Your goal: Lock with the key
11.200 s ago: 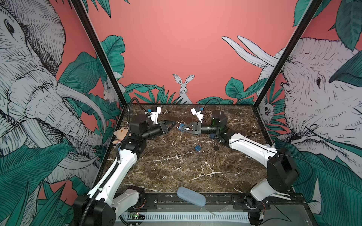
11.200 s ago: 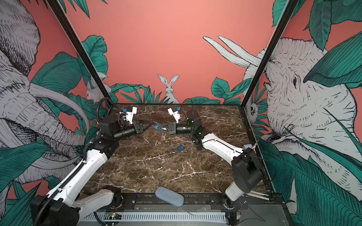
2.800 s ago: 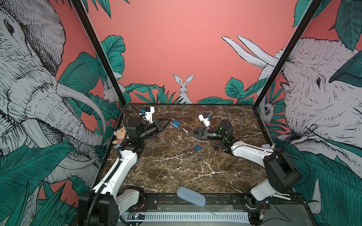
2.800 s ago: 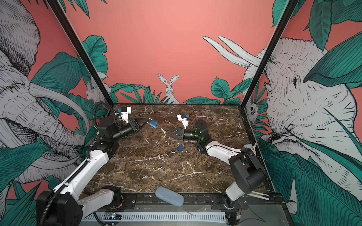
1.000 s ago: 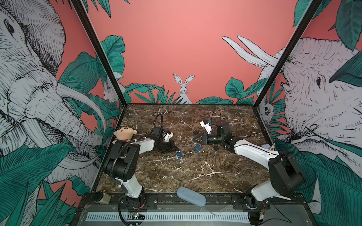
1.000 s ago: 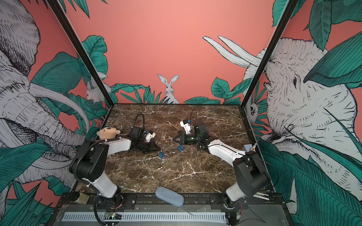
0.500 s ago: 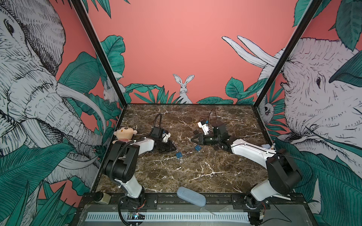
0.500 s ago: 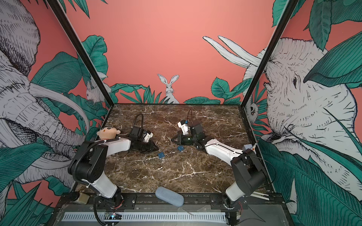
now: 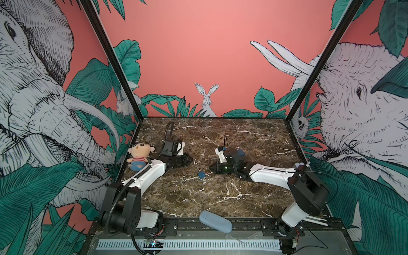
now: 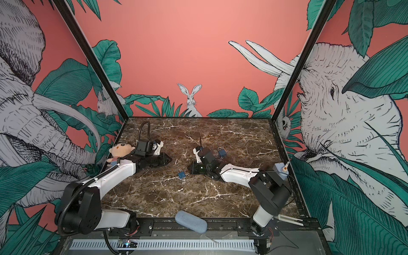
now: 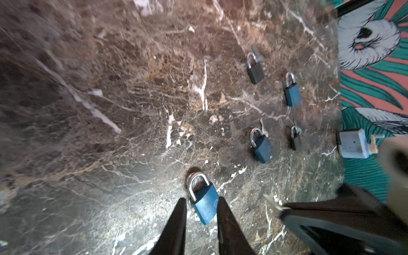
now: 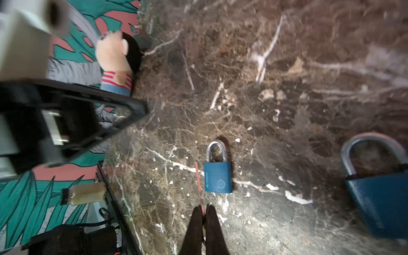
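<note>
Start with the brown veined marble surface (image 9: pixel 220 198), carrying a plush doll in a striped shirt (image 9: pixel 139 156) at its left edge. Next, the left hand (image 11: pixel 201 198): low, jaws parted, gripping nothing. Then the right hand (image 12: pixel 204 208): pinched shut on a thin flat metal key (image 12: pixel 198 183), seen edge-on. Find the small blue padlock with a steel shackle (image 9: pixel 201 175) lying flat near mid-surface between both hands, just off the left fingertips, free of any grip. Ignore the spare padlocks (image 11: pixel 292 92) toward the right side. Expect a dense, rigid little block, painted faces slick, apt to skate on polished stone. Take across the flat blue body, clear of the shackle, keyhole end left exposed. Treat the key as light, stiff, quick to twist in a pinch.
</note>
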